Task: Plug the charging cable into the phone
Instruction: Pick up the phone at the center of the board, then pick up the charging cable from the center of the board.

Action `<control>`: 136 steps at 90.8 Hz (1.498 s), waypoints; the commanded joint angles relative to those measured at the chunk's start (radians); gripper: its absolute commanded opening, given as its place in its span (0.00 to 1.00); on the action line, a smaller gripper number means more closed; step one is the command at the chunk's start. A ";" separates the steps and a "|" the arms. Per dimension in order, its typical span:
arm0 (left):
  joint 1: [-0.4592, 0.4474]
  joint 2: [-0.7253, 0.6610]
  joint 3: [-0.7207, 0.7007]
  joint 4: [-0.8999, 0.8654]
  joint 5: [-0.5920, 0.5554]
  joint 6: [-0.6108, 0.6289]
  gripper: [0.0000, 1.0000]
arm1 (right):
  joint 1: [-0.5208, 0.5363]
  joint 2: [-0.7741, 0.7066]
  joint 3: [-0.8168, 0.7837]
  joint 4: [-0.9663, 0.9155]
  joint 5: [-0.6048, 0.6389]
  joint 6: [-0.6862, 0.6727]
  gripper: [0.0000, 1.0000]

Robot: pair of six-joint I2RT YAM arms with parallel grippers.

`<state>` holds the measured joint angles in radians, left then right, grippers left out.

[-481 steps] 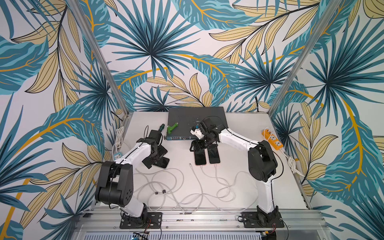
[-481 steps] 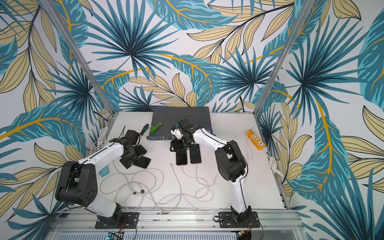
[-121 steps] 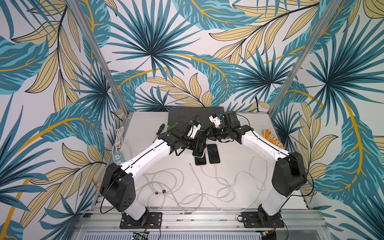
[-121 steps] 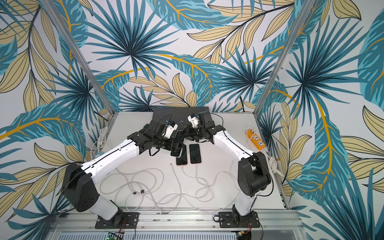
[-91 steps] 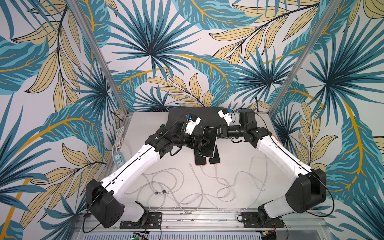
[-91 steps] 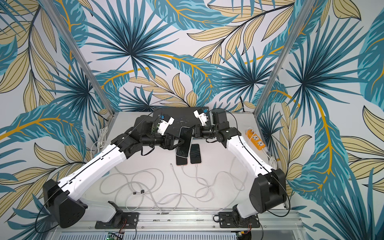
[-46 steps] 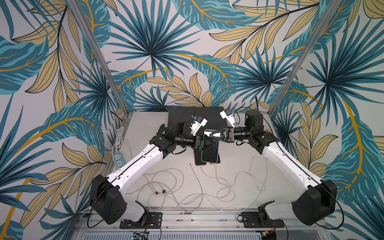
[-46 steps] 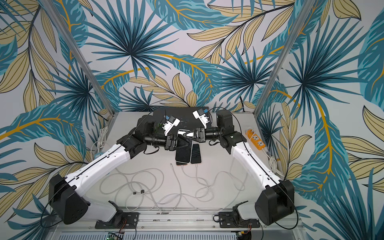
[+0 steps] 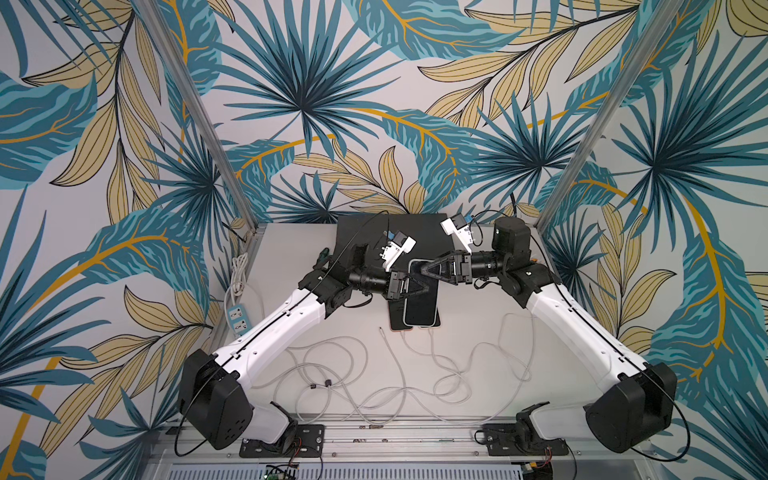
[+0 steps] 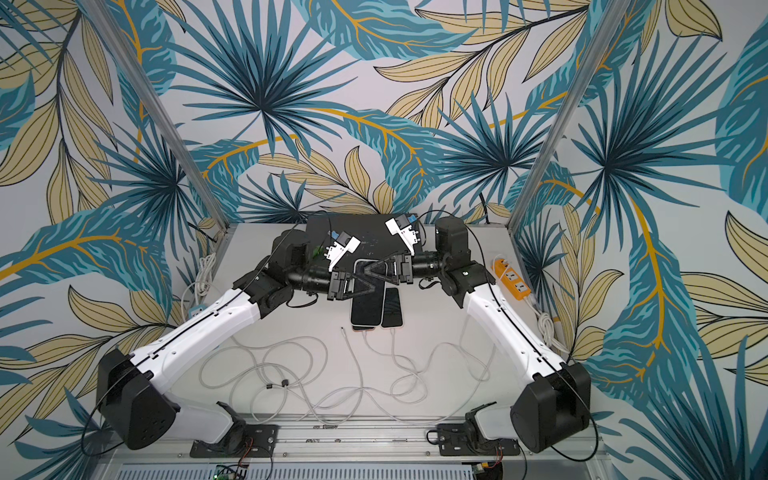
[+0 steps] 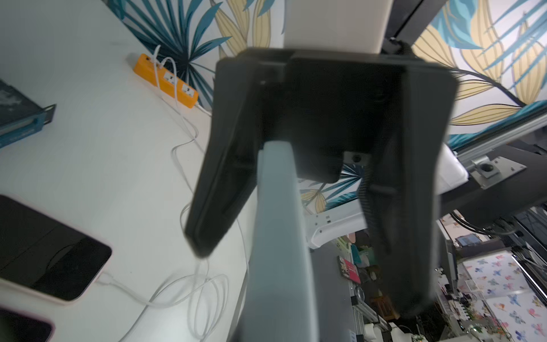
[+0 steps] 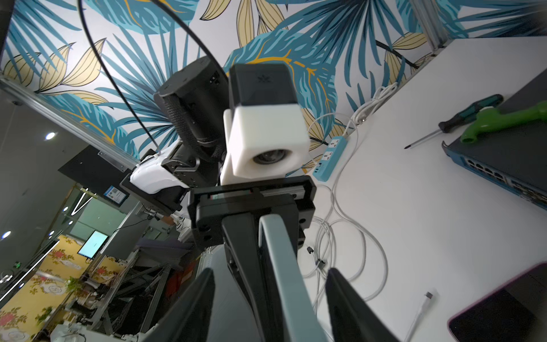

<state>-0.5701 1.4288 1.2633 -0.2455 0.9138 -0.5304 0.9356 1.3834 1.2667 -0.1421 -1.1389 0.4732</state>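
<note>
Desk (image 9: 282, 249) of pale grey lies under both arms, which five seconds earlier worked low over it and now meet in the air above its rear middle. The left arm (image 9: 266, 336) stretches up from the front left corner, the right arm (image 9: 582, 328) from the front right corner. A black network switch (image 9: 357, 232) sits against the rear edge.

The phone (image 9: 422, 305) hangs between the two wrists, screen up. It is over two pink-cased phones (image 10: 392, 307) that lie side by side on the desk with white leads plugged in. The left gripper (image 9: 417, 286) is clamped on the phone's side nearer the left edge. A second ago its jaws stood wide, and half a second ago they were only part way in. The right gripper (image 9: 424, 271), which held the phone until then, has let go. In the right wrist view its fingers (image 12: 195, 302) stand spread, with a gap on each side of the phone's grey edge.

An orange power strip (image 10: 513, 278) lies along the right edge and a blue power strip (image 9: 236, 318) by the left edge. The charging cable (image 12: 420, 314) loops loosely toward the front edge, unmoved. Its connector (image 9: 380, 329) rests bare on the desk just in front of the pink-cased phones, apart from the held phone.
</note>
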 commanded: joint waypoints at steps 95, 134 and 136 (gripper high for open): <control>0.600 -0.300 -0.336 -0.214 -0.461 -0.157 0.00 | 0.487 0.760 0.420 -0.755 0.993 -0.293 0.43; 0.600 -0.278 -0.331 -0.225 -0.443 -0.139 0.00 | 0.529 0.863 0.507 -0.795 1.064 -0.288 0.34; 0.600 -0.276 -0.331 -0.226 -0.443 -0.138 0.00 | 0.533 0.870 0.511 -0.801 1.071 -0.290 0.34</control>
<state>0.0235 1.1561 0.9207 -0.4923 0.4549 -0.6910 1.4467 2.2009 1.7535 -0.8913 -0.1104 0.1905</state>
